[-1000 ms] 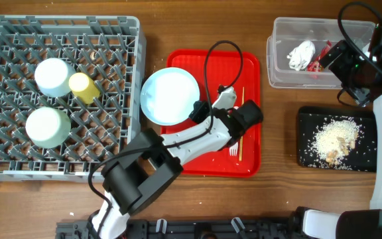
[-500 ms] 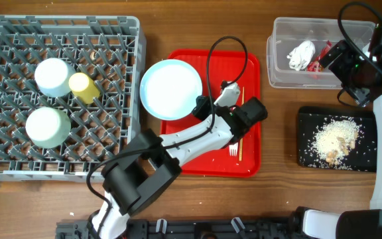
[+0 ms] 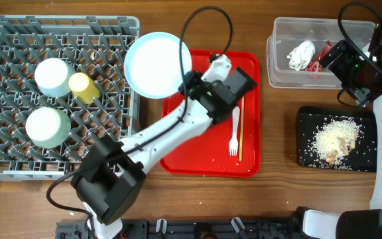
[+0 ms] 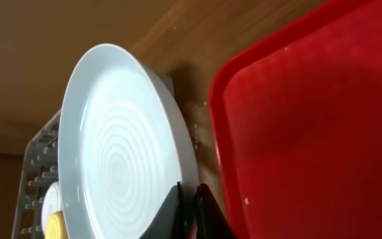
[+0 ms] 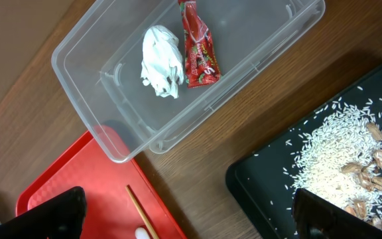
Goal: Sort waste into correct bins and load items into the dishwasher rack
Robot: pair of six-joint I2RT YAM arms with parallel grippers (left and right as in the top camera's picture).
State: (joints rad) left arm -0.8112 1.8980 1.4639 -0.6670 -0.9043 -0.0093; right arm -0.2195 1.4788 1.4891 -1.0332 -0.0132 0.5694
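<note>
Plate (image 3: 156,65) has risen off the red tray (image 3: 204,151) toward the rack (image 3: 58,20), its rim pinched by the left jaws; right jaws hang wide, empty. Racking looks next.

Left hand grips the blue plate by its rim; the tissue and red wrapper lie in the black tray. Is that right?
No. The tissue and wrapper lie in the clear tub, not the black tray, as the right wrist view shows. The left hand does grip the plate at its rim.
</note>
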